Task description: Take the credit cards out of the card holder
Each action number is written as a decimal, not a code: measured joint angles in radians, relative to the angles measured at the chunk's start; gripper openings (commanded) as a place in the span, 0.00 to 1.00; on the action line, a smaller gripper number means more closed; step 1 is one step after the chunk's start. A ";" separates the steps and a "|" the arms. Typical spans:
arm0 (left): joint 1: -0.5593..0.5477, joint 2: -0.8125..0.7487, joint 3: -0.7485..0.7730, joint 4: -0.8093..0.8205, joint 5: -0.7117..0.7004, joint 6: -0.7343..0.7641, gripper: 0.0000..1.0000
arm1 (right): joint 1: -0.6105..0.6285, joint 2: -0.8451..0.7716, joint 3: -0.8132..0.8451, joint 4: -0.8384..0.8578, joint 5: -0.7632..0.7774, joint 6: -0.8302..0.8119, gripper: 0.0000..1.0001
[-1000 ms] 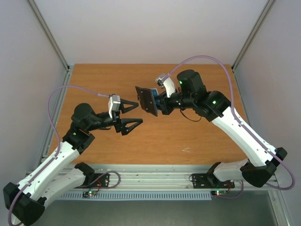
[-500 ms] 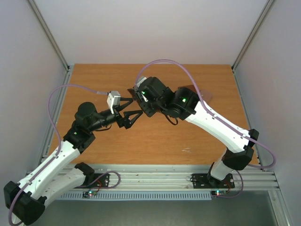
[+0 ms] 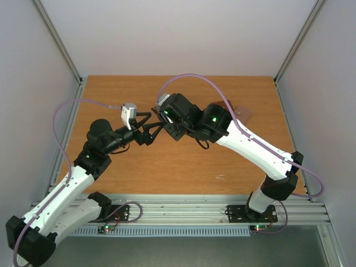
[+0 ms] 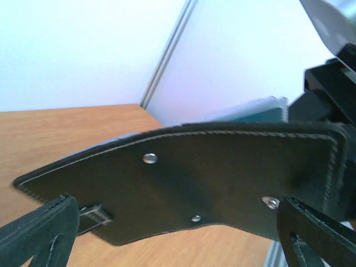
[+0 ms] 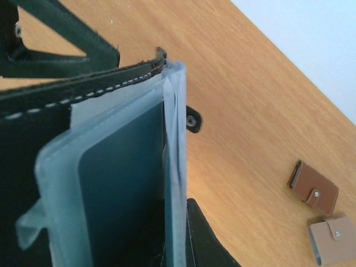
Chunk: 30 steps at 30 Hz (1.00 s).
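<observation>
Above the middle of the tabletop (image 3: 183,161), the right tool (image 3: 168,125) is clamped on the black card holder (image 4: 211,183), a dark card (image 5: 122,183) in its clear sleeve. The left tool (image 3: 148,129) gapes wide, its fingers either side of the holder's flap.

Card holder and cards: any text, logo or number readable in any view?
None readable.
The card holder shows only stitching and rivets.
The card in its sleeve has a plain dark face with no print visible.
The brown wallet and tan wallet show snaps only.
</observation>
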 measured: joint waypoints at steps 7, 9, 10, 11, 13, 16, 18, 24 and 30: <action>0.020 0.000 0.000 0.016 0.044 -0.025 0.99 | 0.000 0.000 0.000 0.008 -0.023 -0.009 0.01; 0.020 0.000 0.000 0.032 0.087 -0.026 0.99 | 0.000 0.000 0.000 0.011 -0.030 -0.009 0.01; 0.020 0.000 0.000 0.040 0.098 -0.026 0.99 | 0.000 0.000 0.000 0.015 -0.036 -0.009 0.01; 0.021 0.000 0.000 0.050 0.106 -0.032 0.99 | 0.000 0.000 0.000 0.021 -0.044 -0.009 0.01; 0.024 0.000 0.000 0.067 0.109 -0.048 0.99 | 0.000 0.000 -0.002 0.034 -0.058 -0.009 0.01; 0.043 0.000 0.000 0.081 0.097 -0.095 0.99 | 0.000 0.000 -0.010 0.052 -0.070 -0.010 0.01; 0.053 0.000 0.000 0.085 0.090 -0.130 0.99 | 0.000 0.001 -0.016 0.064 -0.072 -0.010 0.01; 0.060 0.000 0.004 0.087 0.079 -0.195 0.99 | -0.001 0.005 -0.019 0.090 -0.090 -0.009 0.01; 0.066 0.000 0.013 0.045 0.024 -0.220 0.93 | -0.006 0.032 -0.006 0.098 -0.072 -0.009 0.01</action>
